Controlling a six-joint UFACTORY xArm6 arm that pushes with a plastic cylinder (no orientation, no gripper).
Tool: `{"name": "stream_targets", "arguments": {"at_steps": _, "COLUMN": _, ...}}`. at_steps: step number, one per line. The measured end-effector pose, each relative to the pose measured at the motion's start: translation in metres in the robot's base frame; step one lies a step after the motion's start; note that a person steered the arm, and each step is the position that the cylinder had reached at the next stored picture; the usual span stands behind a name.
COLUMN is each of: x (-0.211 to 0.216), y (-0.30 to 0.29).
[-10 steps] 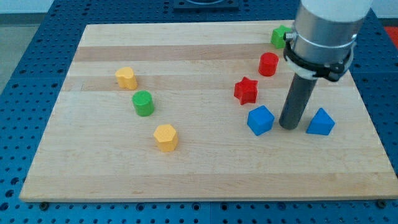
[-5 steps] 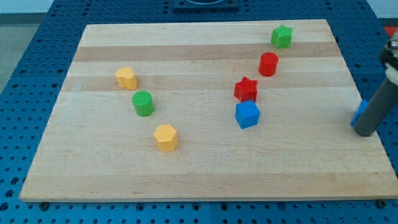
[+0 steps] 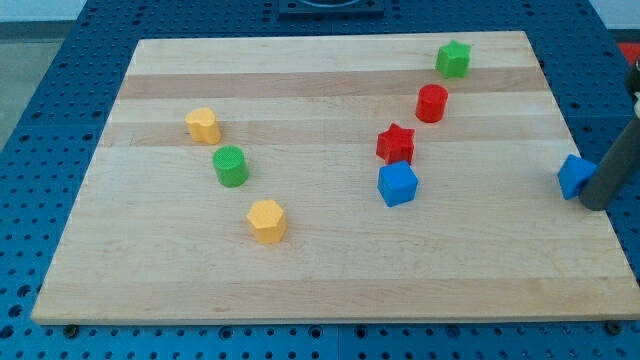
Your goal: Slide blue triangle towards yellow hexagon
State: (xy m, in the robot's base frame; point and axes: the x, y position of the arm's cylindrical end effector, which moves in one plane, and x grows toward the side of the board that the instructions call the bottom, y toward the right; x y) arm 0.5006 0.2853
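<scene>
The blue triangle (image 3: 573, 176) sits at the board's right edge, partly hidden by my rod. My tip (image 3: 598, 205) is just right of it, touching or nearly touching, at the edge of the board. The yellow hexagon (image 3: 267, 220) lies far to the view's left, in the lower middle of the board.
A blue cube (image 3: 397, 184) and a red star (image 3: 395, 144) stand mid-board between the triangle and the hexagon. A red cylinder (image 3: 432, 102) and a green star (image 3: 453, 58) are at the upper right. A green cylinder (image 3: 230, 165) and another yellow block (image 3: 203, 125) are at the left.
My rod went from between the blue cube and the triangle to the right edge. The triangle now lies farther right, the cube slightly left and up. Lately the rod shifted right, uncovering more of the triangle.
</scene>
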Motion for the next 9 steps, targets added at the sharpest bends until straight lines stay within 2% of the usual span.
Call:
{"name": "stream_targets", "arguments": {"at_steps": 2, "x": -0.006, "y": 0.059}}
{"name": "stream_targets", "arguments": {"at_steps": 4, "x": -0.020, "y": -0.024}}
{"name": "stream_targets", "arguments": {"at_steps": 6, "x": -0.055, "y": 0.002}}
{"name": "stream_targets", "arguments": {"at_steps": 9, "x": -0.067, "y": 0.002}}
